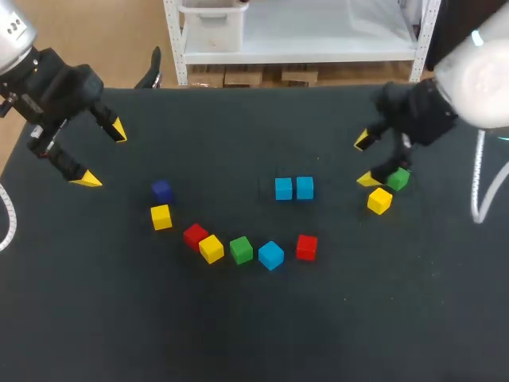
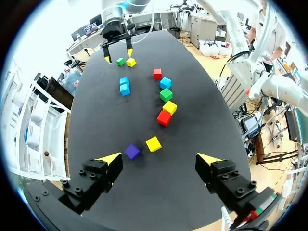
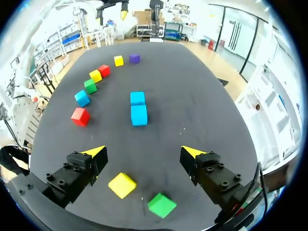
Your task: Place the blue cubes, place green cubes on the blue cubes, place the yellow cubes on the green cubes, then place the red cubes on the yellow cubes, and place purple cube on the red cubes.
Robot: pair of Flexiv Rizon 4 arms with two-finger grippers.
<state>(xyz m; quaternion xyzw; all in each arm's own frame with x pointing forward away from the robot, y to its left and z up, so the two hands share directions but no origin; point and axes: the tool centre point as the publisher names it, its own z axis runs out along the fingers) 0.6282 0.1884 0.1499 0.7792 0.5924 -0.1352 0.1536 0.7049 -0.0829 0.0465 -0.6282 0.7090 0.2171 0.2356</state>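
**Ctrl:** Inventory pls. Blue cubes?

**Op:** I log 3 on the black table point(image 1: 238, 334).
- Item 1: blue cube pair point(image 1: 294, 189), mid-table, side by side, small gap between.
- Item 2: lone blue cube point(image 1: 270, 255), nearer the robot, between a green cube point(image 1: 241, 250) and a red cube point(image 1: 307, 247).

**Ctrl:** Rest of that row?

**Op:** Running left: yellow cube point(image 1: 211, 248) touching a 2nd red cube point(image 1: 196, 235). Then a 2nd yellow cube point(image 1: 161, 216), w/ the purple cube point(image 1: 162, 190) just behind it.

**Ctrl:** Grippers?

**Op:**
- Left gripper point(image 1: 102, 155): at the table's left, fingers spread wide, nothing between.
- Right gripper point(image 1: 365, 161): at the right, fingers also spread, pinching nothing.
- A 2nd green cube point(image 1: 398, 179) sits just beside the right gripper's nearer tip, w/ a 3rd yellow cube point(image 1: 379, 200) just beside that.
- All cubes rest singly on the table.
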